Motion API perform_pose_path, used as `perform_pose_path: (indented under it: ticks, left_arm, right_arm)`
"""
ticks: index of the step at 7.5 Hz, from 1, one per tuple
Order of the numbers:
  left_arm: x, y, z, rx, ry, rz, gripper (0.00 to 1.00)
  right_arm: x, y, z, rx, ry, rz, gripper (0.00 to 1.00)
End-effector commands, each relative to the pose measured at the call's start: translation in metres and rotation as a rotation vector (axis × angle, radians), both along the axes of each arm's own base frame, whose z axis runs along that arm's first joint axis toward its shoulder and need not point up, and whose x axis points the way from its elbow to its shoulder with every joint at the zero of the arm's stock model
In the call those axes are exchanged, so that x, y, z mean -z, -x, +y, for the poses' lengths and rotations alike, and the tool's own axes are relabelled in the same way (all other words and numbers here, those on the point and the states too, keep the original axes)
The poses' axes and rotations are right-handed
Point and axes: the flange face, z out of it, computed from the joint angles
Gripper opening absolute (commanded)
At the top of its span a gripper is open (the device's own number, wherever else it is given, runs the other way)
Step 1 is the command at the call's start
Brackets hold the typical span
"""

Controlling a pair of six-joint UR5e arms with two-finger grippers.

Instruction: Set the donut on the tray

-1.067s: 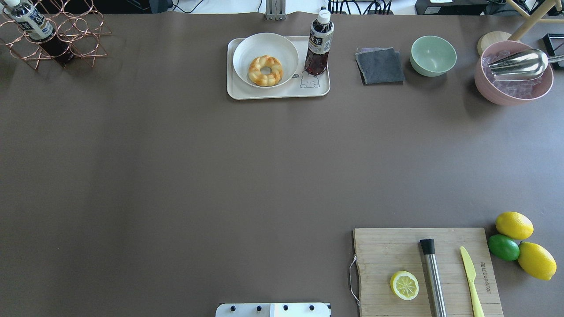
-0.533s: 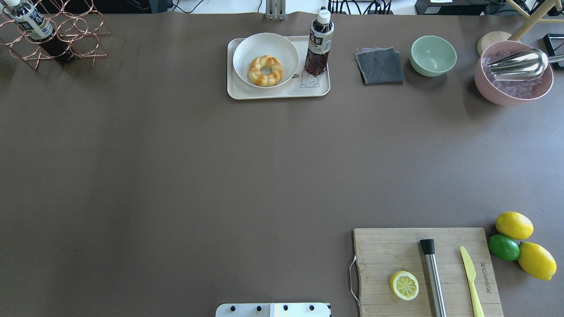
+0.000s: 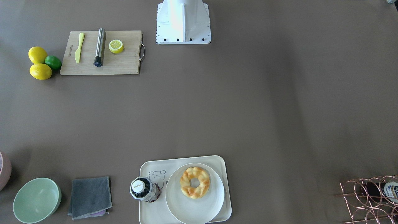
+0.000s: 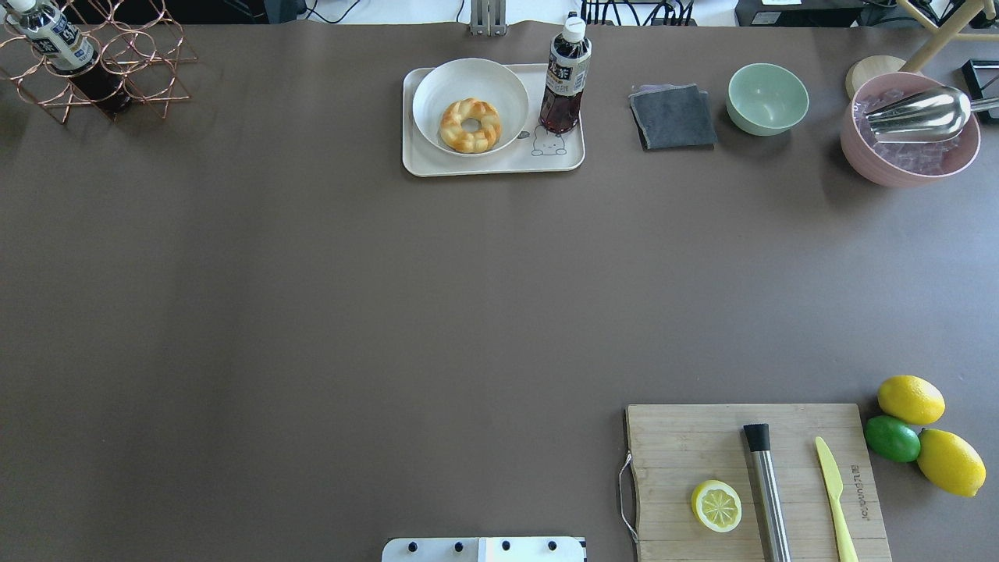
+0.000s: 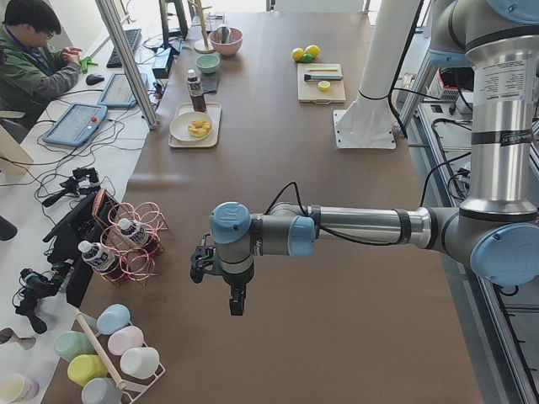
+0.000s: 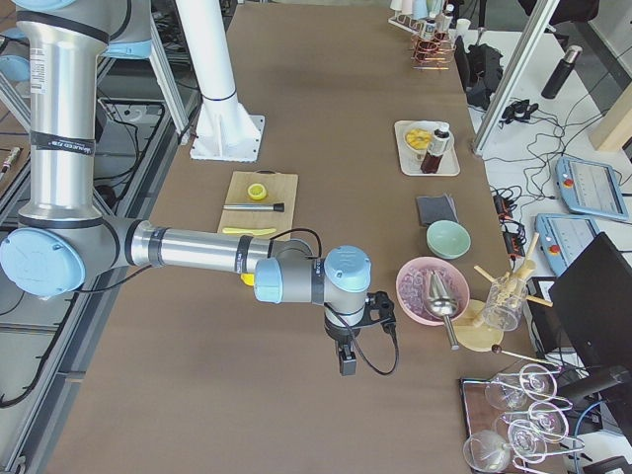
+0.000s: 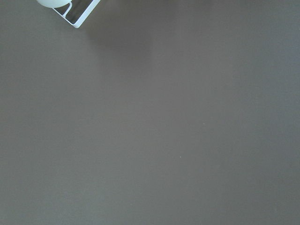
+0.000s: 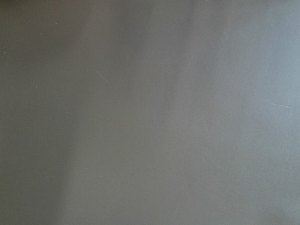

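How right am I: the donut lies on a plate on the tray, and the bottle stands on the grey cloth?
Wrong on the bottle: it stands on the tray, beside the plate, apart from the grey cloth, as the front-facing view shows. The donut does lie on the plate.

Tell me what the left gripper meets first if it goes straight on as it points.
The left gripper points down, so probably the bare table; its wrist view shows only tabletop at centre.

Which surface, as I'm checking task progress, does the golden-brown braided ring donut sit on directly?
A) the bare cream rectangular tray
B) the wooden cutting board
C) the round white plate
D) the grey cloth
C: the donut lies in the round white plate, which stands on the cream rectangular tray.
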Motion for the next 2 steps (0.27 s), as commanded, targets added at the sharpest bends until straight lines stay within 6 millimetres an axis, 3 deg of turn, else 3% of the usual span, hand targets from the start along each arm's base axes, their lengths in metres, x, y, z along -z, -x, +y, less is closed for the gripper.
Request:
perform_pose_path:
  ticks: [1, 2]
  left_arm:
    - [0.0028, 0.0, -0.0019, 0.0, -0.005, 0.0, 0.99]
    - [0.0051, -0.0001, -0.0035, 0.0, -0.01, 0.001, 0.99]
  right_arm:
    - [0.0, 0.0007, -0.0001, 0.002, 0.0, 0.0, 1.0]
    - [0.0, 0.0, 0.0, 0.0, 0.0, 0.0, 1.0]
